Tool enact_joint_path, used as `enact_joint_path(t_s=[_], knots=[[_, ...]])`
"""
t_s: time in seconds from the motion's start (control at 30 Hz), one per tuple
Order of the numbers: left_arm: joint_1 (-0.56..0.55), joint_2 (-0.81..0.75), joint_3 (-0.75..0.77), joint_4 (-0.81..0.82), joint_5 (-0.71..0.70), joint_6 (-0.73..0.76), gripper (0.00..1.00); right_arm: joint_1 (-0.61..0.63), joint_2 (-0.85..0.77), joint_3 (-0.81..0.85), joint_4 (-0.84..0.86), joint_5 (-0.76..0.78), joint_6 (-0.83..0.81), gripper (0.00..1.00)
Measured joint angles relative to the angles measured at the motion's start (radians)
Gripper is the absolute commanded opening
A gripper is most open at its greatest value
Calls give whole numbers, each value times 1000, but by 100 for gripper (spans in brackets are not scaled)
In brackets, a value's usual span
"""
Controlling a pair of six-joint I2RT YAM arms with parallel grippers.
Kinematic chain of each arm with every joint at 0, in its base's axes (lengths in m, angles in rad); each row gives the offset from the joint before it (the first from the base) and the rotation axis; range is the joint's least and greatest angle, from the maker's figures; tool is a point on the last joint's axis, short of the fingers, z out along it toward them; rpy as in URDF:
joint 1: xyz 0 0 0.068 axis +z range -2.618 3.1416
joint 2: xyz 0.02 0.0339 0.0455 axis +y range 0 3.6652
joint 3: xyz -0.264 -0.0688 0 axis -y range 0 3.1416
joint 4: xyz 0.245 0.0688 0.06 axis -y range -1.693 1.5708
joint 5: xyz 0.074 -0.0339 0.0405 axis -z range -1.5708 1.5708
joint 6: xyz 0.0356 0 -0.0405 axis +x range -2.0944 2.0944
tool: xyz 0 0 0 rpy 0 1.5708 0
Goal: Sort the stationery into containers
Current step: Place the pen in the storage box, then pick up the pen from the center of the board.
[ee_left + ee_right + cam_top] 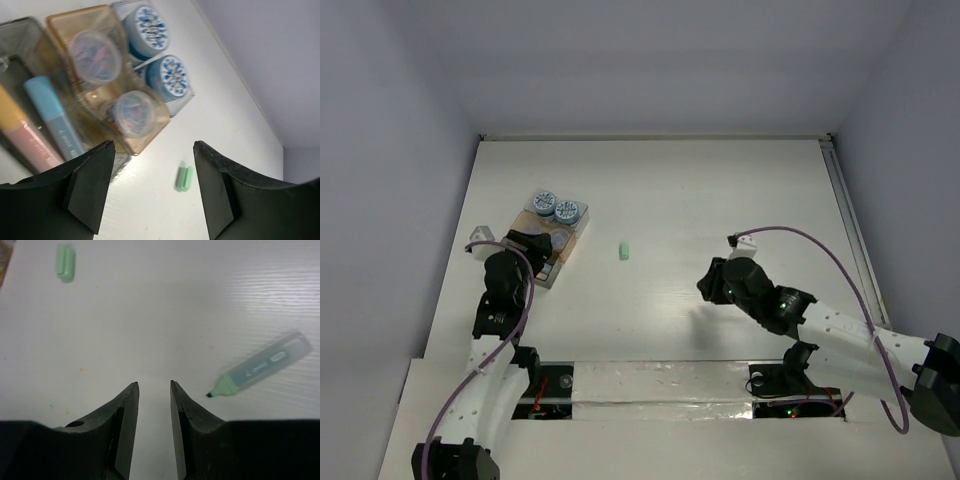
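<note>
Green and uncapped, the highlighter [262, 365] lies on the bench [200, 300] beside our right hand [154, 386], which is narrow and empty; its cap [65, 262] lies well apart. Our left hand [152, 150] hangs wide and empty over the filled boxes [152, 131]. Next, we judge, comes a centred grasp on the highlighter.

**BODY CHECK: BOTH ARMS**

Left arm [480, 385] & right arm [840, 325]: white link shells, black joint housings. Left cable [527, 295] purple, runs along the arm. Right cable [800, 231] purple, wide loop. Small white block [745, 240] at right wrist. Green lights [730, 292] on right arm's black housings. Red wiring [820, 405] near its base. Left hand [152, 147] & right hand [153, 385]: matte black, wedge fingers [120, 430] tapering to thin tips. One right finger has a round hole.
</note>
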Motion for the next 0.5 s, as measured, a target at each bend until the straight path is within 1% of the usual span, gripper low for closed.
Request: enact_joint_path(t_s=[0.07,0.13,0.2,0.3,0.43,0.5], knots=[[-11,-3,22,14,37,33,60,-15,2,24,-69,68,11,43],[-28,-8,42,30,80,64,59,-53,14,50,-124,112,26,63],[-47,-17,55,43,124,92,59,-108,34,71,-166,140,32,78],[-90,-40,57,68,183,123,59,-196,77,83,-214,148,34,86],[-194,-74,57,97,235,150,59,-277,139,87,-254,138,32,88],[-255,-87,57,117,245,161,59,-292,178,99,-270,126,30,85]])
